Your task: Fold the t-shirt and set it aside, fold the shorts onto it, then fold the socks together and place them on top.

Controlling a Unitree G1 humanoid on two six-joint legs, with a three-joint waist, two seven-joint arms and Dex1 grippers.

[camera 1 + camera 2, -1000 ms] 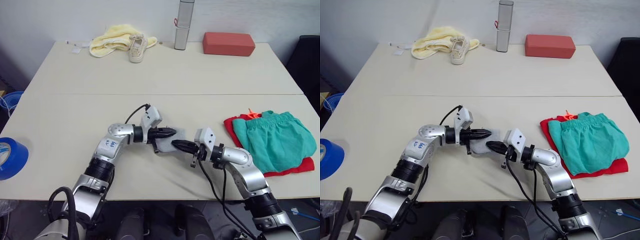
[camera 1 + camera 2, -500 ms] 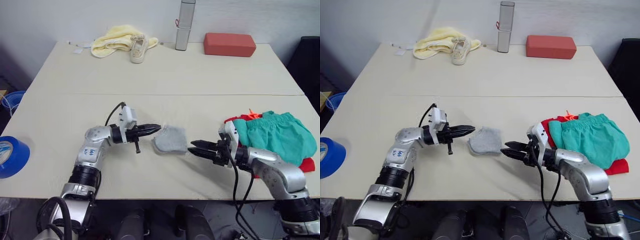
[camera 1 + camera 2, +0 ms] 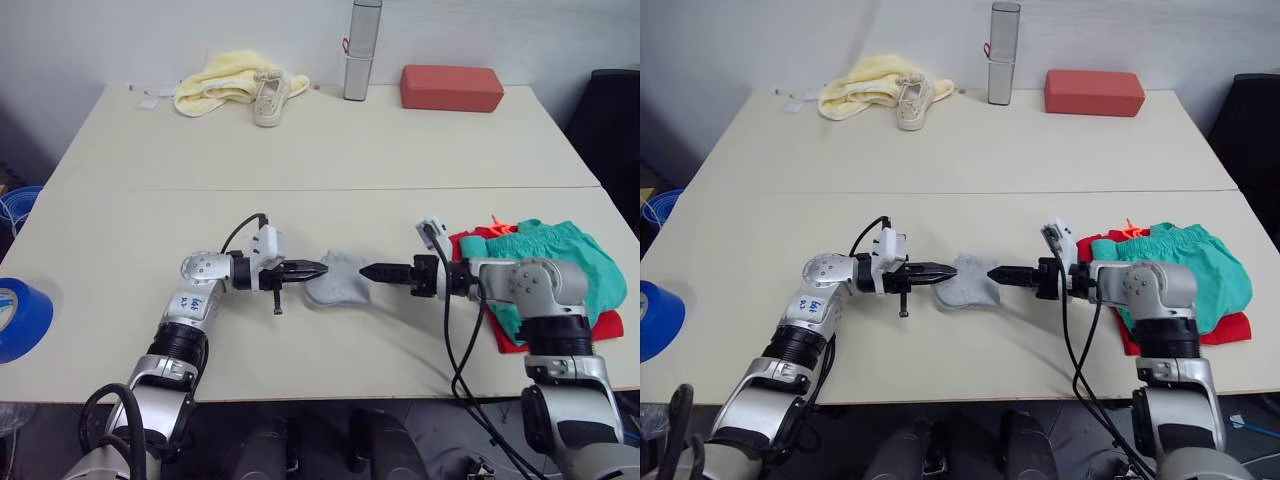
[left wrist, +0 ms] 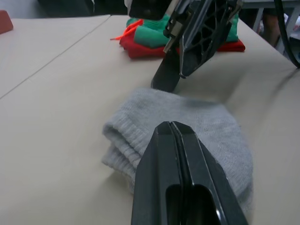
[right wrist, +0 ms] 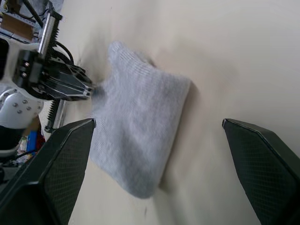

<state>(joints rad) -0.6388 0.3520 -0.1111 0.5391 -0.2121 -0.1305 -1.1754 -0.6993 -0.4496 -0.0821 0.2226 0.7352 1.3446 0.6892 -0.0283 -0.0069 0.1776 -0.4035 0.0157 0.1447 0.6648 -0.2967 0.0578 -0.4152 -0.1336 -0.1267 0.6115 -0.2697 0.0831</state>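
The socks (image 3: pixel 337 281) lie as one folded grey bundle flat on the near half of the table (image 3: pixel 330 140), between the two grippers. The left gripper (image 3: pixel 318 270) lies low over the table with its fingers pressed together, tips at the bundle's left edge (whether they nip the knit or merely touch it cannot be told). The right gripper (image 3: pixel 367 270) points at the bundle from the other side, its fingers spread wide apart and holding nothing, the tips just short of the cloth. To the right, near the table's edge, the shorts (image 3: pixel 548 262) lie folded on top of the t-shirt (image 3: pixel 475 248), red showing around the teal, well apart from the socks. Along the far edge lie a pale yellow cloth (image 3: pixel 212 82) with a small off-white shoe (image 3: pixel 266 97) touching it, an upright grey cylinder (image 3: pixel 359 48) and a red-brown block (image 3: pixel 451 87).
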